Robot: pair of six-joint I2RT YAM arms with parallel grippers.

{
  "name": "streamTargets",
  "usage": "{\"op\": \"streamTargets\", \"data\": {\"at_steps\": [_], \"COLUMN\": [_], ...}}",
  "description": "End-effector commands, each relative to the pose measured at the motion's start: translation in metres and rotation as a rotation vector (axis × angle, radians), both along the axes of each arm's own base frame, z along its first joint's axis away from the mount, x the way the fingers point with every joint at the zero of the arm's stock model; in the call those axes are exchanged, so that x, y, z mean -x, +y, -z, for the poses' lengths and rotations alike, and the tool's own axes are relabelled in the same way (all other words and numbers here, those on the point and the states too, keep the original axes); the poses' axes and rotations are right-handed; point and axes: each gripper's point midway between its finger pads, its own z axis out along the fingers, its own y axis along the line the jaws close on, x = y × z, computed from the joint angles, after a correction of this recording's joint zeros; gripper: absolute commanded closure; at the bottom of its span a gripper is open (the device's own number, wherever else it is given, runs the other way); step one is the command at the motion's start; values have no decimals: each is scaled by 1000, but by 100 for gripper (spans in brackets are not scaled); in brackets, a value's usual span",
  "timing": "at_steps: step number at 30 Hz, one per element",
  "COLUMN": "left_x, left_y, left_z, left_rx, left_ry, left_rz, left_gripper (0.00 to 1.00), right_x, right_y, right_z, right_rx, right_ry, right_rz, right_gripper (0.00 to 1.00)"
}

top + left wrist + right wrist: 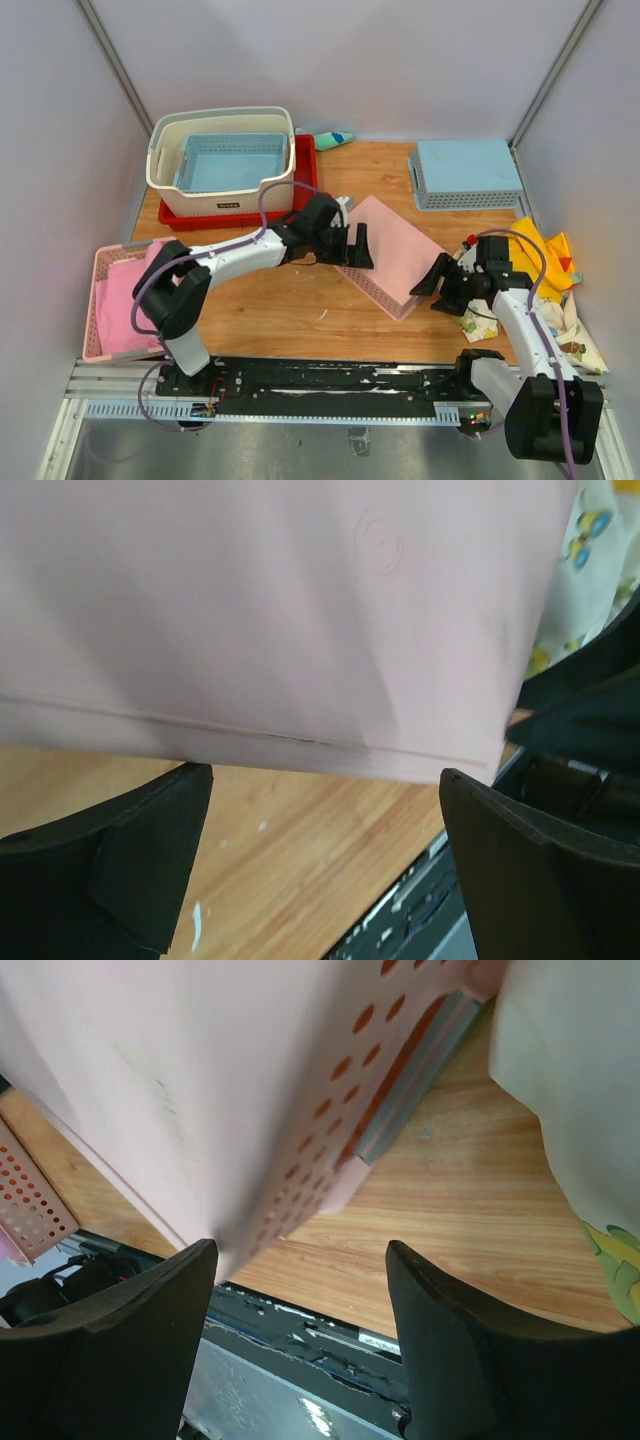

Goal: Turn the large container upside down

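Hovering with both sets of fingers spread wide and empty, I have my left gripper [348, 245] at the left edge of a pink basket [395, 250] that lies base-up and tilted in the middle of the table [300, 310]. My right gripper [445, 285] sits just off its near right corner. The cream basket [222, 192] stands upright at the back left in a red tray [305, 170], well apart from both, with a blue basket [230, 160] inside it.

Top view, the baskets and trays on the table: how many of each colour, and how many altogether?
Cream basket: 1
Blue baskets: 2, one inside the cream one, one upturned
Pink baskets: 2, one upturned, one at the left edge
Red tray: 1
Total: 6
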Motion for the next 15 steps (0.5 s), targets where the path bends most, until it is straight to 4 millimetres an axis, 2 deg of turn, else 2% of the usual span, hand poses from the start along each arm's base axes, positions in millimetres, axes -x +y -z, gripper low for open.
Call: {"op": "streamTargets", "data": {"at_steps": [1, 5, 10, 13, 15], "left_x": [-39, -62, -104, -129, -140], "left_y": [-35, -57, -65, -58, -52], "left_z": [-26, -30, -36, -55, -81], "left_rx": [49, 51, 32, 43, 45], "left_ry": [-125, -152, -191, -217, -268], "left_rz": [49, 66, 32, 2, -15], "left_gripper": [1, 1, 1, 1, 1], "right_x": [4, 3, -20, -42, -59], "right_y": [3, 6, 11, 21, 31], "right_z": [15, 23, 24, 17, 9], "right_rx": [-17, -40, -82, -140, -194], "right_ry": [28, 28, -8, -46, -77], "right_rz": [19, 37, 77, 112, 132], "right_gripper": [30, 30, 32, 33, 33]}}
